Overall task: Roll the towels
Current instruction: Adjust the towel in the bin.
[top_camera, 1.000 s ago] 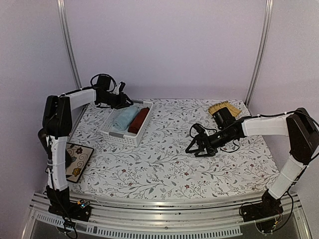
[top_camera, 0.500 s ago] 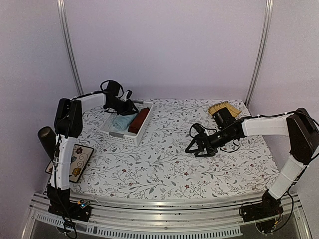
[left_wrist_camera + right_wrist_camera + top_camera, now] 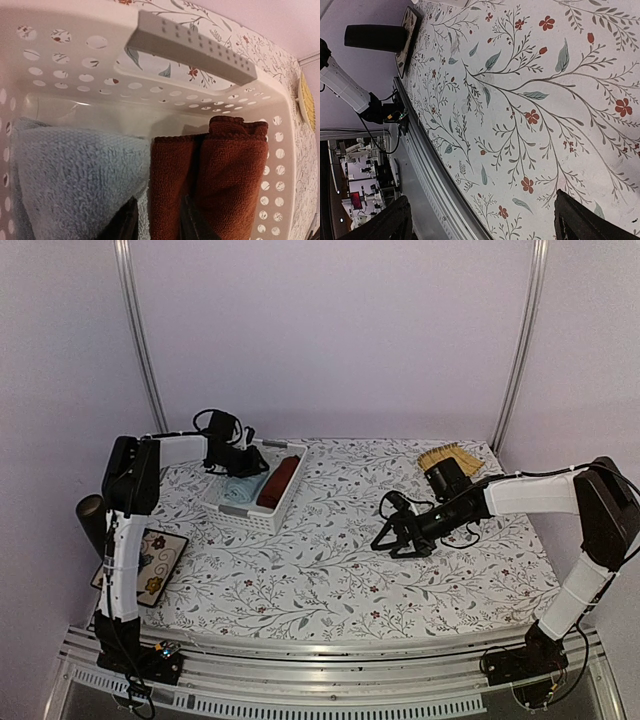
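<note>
Left tool [image 3: 159, 227] down in white basket [image 3: 195, 47], part open where rust-red towel [image 3: 230, 170] meets light blue towel [image 3: 75, 185]. Right tool [image 3: 395, 535] spread wide, empty, over tabletop [image 3: 320, 580]. Step: pickup. Next: lift clear of basket wall, lay flat.

rust towel [image 3: 230, 170], blue towel [image 3: 75, 185], white basket [image 3: 75, 60]

left jaws cut off at bottom edge; contact with towels unclear.

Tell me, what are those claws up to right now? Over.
Left claw in white basket, part open where red and blue towels meet. Right claw wide open over tablecloth. Blue towel alongside. Nothing blocking.
</note>
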Controlling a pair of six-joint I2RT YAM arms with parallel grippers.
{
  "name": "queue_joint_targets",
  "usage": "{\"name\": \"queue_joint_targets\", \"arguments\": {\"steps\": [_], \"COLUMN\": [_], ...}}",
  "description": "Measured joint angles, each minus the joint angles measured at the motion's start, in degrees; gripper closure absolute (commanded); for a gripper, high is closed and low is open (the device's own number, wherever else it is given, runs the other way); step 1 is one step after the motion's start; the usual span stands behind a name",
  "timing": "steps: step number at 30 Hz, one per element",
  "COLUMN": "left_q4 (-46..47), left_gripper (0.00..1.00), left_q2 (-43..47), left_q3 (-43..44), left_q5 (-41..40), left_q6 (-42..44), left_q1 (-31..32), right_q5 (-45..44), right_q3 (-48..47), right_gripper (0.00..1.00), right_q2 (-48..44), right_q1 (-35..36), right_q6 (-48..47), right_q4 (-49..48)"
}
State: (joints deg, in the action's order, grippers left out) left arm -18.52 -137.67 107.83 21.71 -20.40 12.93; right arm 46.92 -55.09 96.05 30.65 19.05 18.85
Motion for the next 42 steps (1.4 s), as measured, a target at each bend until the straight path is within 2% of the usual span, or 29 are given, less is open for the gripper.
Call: {"name": "queue_joint_targets", "arguments": {"steps": [14, 19, 26, 33, 42], "left_q4": [5.8, 4.5, -2.0, -4.7, -2.6], "left_gripper": [0.68, 0.68, 0.68, 0.7, 0.73], "left_q2": [4.2, 7.3, 11.3, 14.2, 16.0], "left_q3": [-2.0, -2.7, -4.3, -14.3, -21.7], "left_q5": [0.8, 2.2, 4.9, 5.5, 3.2], "left_q6": [-2.2, -1.8, 1.6, 2.1, 0.0], "left_q1": [-1.0, -1.0, 1.0, 3.9, 1.1], "right_q5": [-0.1, -0.2, -0.2, -0.3, -0.4], "right_q3": [0.0, 0.1, 0.7, 1.1, 2.2], "right_gripper": [0.01, 0.01, 0.01, 0.01, 0.01], "right_q2": [0.0, -0.1, -0.2, -0.4, -0.9], "right_q1": [0.4, 0.5, 0.5, 0.5, 0.7], "right_q6": [0.3, 0.2, 0.3, 0.3, 0.5], "right_q4": [0.0, -0.1, -0.7, -1.1, -1.6]}}
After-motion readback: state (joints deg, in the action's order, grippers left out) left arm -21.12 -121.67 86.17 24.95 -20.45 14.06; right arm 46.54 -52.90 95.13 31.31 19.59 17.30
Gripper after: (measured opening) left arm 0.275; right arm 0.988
